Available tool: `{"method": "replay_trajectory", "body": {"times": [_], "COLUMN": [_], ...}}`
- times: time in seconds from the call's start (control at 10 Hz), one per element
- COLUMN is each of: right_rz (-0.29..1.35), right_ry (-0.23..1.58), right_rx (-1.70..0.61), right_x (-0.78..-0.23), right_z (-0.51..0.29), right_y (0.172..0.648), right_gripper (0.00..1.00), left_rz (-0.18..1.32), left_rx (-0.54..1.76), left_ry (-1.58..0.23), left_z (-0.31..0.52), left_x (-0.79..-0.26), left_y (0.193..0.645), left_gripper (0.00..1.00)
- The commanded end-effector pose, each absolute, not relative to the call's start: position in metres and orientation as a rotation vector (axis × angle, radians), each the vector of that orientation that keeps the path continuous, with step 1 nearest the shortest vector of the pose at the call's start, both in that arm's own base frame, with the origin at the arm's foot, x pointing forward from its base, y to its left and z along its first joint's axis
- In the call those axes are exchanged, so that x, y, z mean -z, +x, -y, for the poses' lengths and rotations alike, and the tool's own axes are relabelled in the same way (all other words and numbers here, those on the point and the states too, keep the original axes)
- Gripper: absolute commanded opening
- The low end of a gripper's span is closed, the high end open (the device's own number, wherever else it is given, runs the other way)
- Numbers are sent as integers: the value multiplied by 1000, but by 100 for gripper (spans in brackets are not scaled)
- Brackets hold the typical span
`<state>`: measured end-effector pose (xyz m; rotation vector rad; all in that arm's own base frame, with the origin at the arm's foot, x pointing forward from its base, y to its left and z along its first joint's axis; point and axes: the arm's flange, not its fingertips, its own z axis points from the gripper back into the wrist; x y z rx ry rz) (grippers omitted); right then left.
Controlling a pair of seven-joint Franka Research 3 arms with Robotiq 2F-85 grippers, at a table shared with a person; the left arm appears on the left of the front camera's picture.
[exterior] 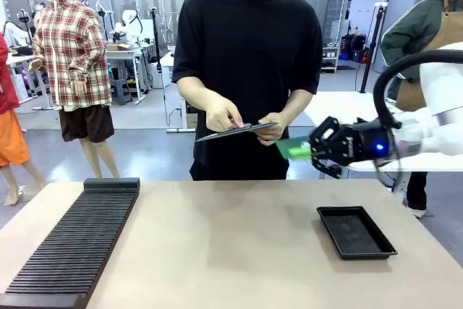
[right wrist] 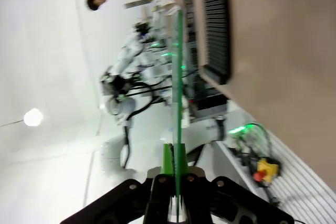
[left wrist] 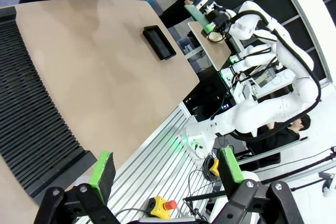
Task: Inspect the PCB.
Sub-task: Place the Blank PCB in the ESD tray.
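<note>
- Nearest the front camera: black slotted rack point(exterior: 72, 244), flat on the table point(exterior: 224, 251), well to the left of the tray point(exterior: 356, 231).
- Black tray, low and with nothing seen inside, on the right part of the table.
- Right gripper point(exterior: 312, 151) up in the air, above and behind the tray, pinched shut on the PCB point(exterior: 293, 148).
- PCB: thin green board, sticking out from the fingers toward the person, above the tray and well clear of the table.
- Seen edge-on in the right wrist view point(right wrist: 177, 77), squeezed between the two pads, gripped only at one end.
- Person's hands point(exterior: 246, 122) holding a clipboard point(exterior: 235, 131), just beside the far tip of the PCB, up and left of the tray.
- Left gripper point(left wrist: 168, 174) spread wide, holding nothing, hanging off the near edge of the table, far from the tray.
- Could slip or tip: grip only on one thin edge, long part hanging free.
- Could bump the clipboard or a hand: very close already, one small push enough.
- Could fall past the tray onto the table or floor if the pinch loosens.
- Could bend or crack if squeezed too hard or knocked sideways.
</note>
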<state>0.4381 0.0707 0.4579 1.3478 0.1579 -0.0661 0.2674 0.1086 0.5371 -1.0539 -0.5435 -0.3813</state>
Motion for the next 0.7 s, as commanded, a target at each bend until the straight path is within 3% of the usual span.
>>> {"method": "replay_trajectory", "body": {"times": [0.0,0.3,0.6], "right_rz": [-71,8,-22], "right_ry": [1111,886,742], "right_rx": [69,80,-3], "right_x": [-459,-449,-415], "right_z": [-38,-3,13], "right_y": [414,418,441], "right_gripper": [3,3,3], "left_rz": [542,542,542], "left_rx": [378,378,378], "left_ry": [-1037,-1037,-1037], "left_z": [-108,-108,-108], "left_x": [-537,-537,-537], "left_y": [267,267,267], "left_gripper": [100,100,100]}}
